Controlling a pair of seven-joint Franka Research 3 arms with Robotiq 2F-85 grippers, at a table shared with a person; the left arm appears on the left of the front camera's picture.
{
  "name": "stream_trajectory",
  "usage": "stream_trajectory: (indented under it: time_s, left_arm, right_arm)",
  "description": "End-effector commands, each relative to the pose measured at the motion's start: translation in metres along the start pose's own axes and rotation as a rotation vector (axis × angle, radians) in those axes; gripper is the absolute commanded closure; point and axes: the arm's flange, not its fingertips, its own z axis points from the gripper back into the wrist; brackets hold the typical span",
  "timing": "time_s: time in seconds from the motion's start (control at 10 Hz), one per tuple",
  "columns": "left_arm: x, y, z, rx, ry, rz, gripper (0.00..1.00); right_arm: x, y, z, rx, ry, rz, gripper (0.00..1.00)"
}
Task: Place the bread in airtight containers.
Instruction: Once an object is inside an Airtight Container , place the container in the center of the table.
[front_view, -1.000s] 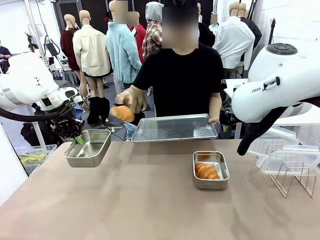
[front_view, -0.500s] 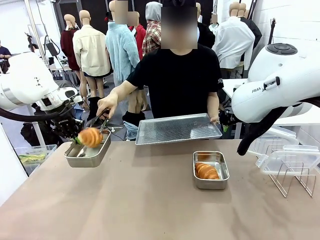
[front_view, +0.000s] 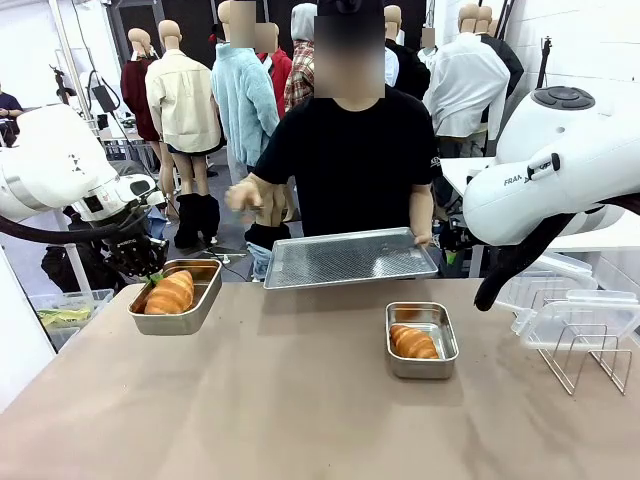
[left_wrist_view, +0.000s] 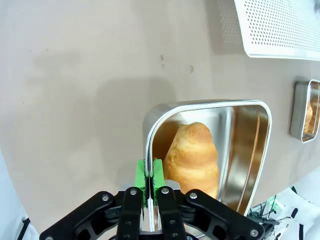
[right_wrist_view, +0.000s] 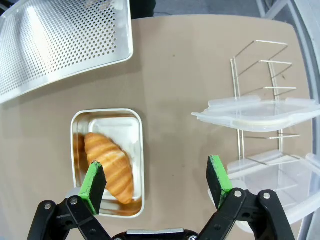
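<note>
The left hand (front_view: 152, 280) was closed on the rim of the left tin (front_view: 172, 322), its green pads (left_wrist_view: 141, 175) clamping the thin steel wall between them in the left wrist view. That tin hung in the air at the far left of the bench (front_view: 300, 400), clear of the surface. One croissant (front_view: 170, 294) lay inside it, lengthwise. The right hand (right_wrist_view: 156, 175) was open, its jaws spread wide and holding nothing, above the second tin (front_view: 422, 367). This tin stood on the bench right of centre, with another croissant (front_view: 412, 342) lying in it at a slant. At the far side a person held a perforated steel tray (front_view: 345, 257) tilted over the bench edge, one of the person's hands (front_view: 425, 240) at its right corner and the other (front_view: 243, 193) raised free to the left. At the right edge, clear plastic lids (front_view: 575, 320) rested on a wire rack (front_view: 585, 368).
</note>
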Motion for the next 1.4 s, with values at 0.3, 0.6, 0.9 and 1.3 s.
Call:
stream_trajectory:
  time_s: [0.3,0.6,0.9,1.3]
  left_arm:
    - [-0.0004,-0.0008,0.0046,0.008,-0.008,0.01,1.0]
    - [-0.0004,-0.0008,0.0046,0.008,-0.008,0.01,1.0]
    - [-0.0004,-0.0008,0.0046,0.008,-0.008,0.01,1.0]
    - [-0.0004,-0.0008,0.0046,0.008,-0.008,0.01,1.0]
  right_arm:
    - [-0.0015,0.0003,-0.0018,0.01,0.007,-0.007,0.0]
    - [-0.0015,0.0003,-0.0018,0.01,0.007,-0.007,0.0]
    - [-0.0015,0.0003,-0.0018,0.01,0.007,-0.007,0.0]
    - [-0.0015,0.0003,-0.0018,0.01,0.007,-0.007,0.0]
